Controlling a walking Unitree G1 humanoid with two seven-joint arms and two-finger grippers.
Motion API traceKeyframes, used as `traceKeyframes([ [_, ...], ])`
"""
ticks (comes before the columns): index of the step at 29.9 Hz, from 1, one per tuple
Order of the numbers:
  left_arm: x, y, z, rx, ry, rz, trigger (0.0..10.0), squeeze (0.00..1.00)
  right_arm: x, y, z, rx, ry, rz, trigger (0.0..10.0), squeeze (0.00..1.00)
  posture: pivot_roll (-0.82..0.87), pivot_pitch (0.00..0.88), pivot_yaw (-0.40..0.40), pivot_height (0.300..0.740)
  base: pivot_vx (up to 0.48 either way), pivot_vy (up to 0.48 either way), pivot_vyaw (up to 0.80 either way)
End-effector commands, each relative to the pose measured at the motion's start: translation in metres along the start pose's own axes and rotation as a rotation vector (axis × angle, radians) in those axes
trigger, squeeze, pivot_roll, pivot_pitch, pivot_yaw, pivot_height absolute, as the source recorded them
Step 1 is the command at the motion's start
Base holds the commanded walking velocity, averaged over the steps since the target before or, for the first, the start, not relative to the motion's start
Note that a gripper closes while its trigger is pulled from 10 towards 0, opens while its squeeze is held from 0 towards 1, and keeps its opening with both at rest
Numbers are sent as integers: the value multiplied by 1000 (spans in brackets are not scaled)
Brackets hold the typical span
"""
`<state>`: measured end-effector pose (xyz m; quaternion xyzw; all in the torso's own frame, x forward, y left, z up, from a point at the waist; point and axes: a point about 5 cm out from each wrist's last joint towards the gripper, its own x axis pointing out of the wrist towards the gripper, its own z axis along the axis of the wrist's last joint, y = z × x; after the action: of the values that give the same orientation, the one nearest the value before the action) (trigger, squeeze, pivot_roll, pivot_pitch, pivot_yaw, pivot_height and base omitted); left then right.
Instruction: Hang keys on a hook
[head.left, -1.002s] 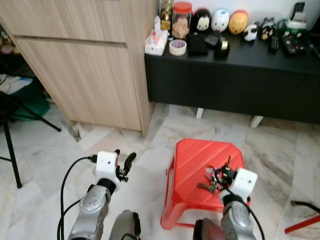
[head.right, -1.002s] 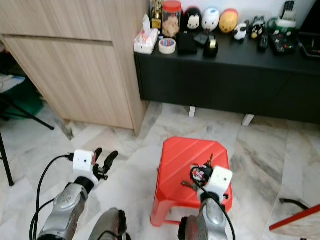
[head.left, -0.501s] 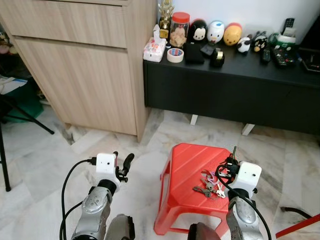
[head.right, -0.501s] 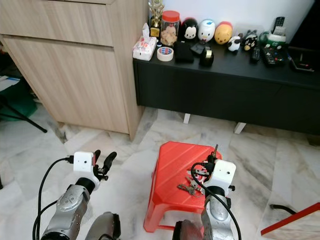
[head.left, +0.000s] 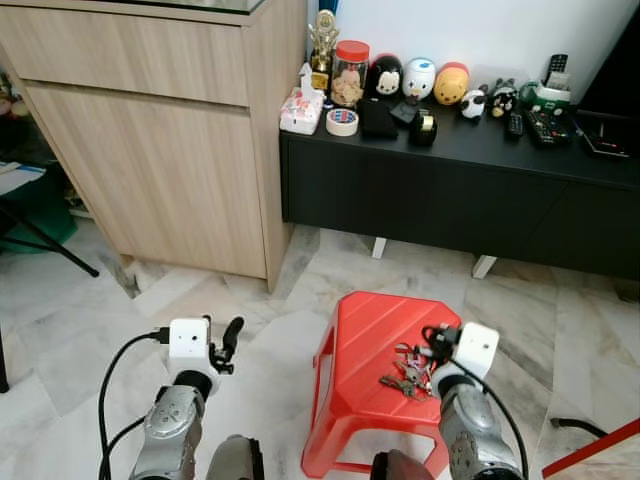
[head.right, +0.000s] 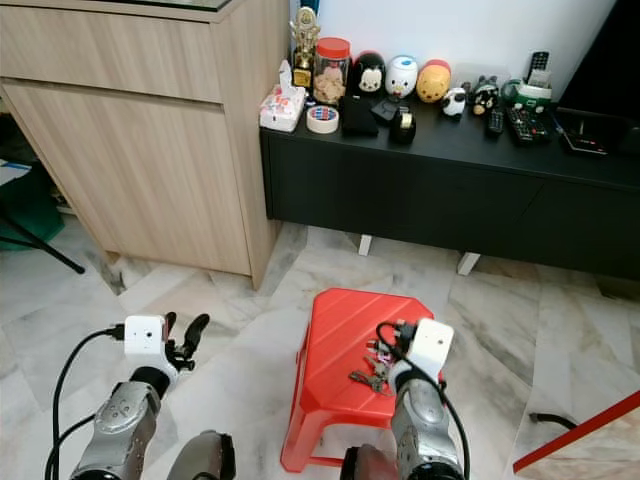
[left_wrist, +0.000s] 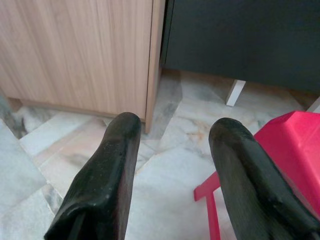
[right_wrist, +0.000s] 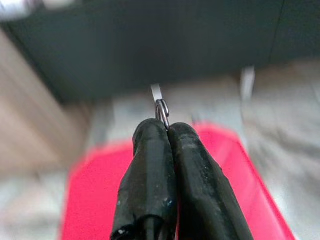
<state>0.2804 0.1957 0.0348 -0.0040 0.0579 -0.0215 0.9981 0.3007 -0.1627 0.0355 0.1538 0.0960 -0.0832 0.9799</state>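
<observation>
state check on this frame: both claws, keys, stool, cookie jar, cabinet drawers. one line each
left claw: open, empty, held over the floor beside the stool
right claw: shut on a metal ring at the fingertips, over the stool
keys: bunch lying on the stool seat, just left of the right claw
red stool: upright on the marble floor
jar: upright on the black sideboard, red lid on
wooden cabinet: drawers closed

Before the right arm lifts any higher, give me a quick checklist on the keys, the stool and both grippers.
1. Right gripper shut on a metal ring: ok.
2. Bunch of metal keys off the red plastic stool: not ok, the bunch lies on the seat.
3. Left gripper open and holding nothing: ok.
4. Hook in sight: not ok.
5. Ring seated firmly between the fingers: cannot tell.
</observation>
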Motion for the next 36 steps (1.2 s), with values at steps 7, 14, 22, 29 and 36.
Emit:
traceKeyframes([
  [7, 2, -8, -2, 14, 3, -35, 10000, 0, -3, -3, 7, -126, -88, 29, 10000, 0, 77, 6, -74, 637, 0, 0, 0],
  [14, -3, -8, -12, 8, 36, -26, 10000, 0, -10, -8, 0, -128, -94, 9, 10000, 0, 74, 0, -76, 637, 0, 0, 0],
  [22, -10, 2, -25, -17, 93, 24, 10000, 0, -10, -3, 2, -164, -120, 50, 10000, 0, 74, 0, -83, 671, 0, 0, 0],
  [29, -24, 16, -43, 9, 181, 59, 10000, 0, -9, 0, 4, -161, -135, 58, 10000, 0, 79, 0, -86, 716, 0, 0, 0],
  [36, -34, 27, -53, 19, 228, 84, 10000, 0, -11, -1, 4, -158, -136, 49, 10000, 0, 84, 12, -80, 740, 0, 0, 0],
])
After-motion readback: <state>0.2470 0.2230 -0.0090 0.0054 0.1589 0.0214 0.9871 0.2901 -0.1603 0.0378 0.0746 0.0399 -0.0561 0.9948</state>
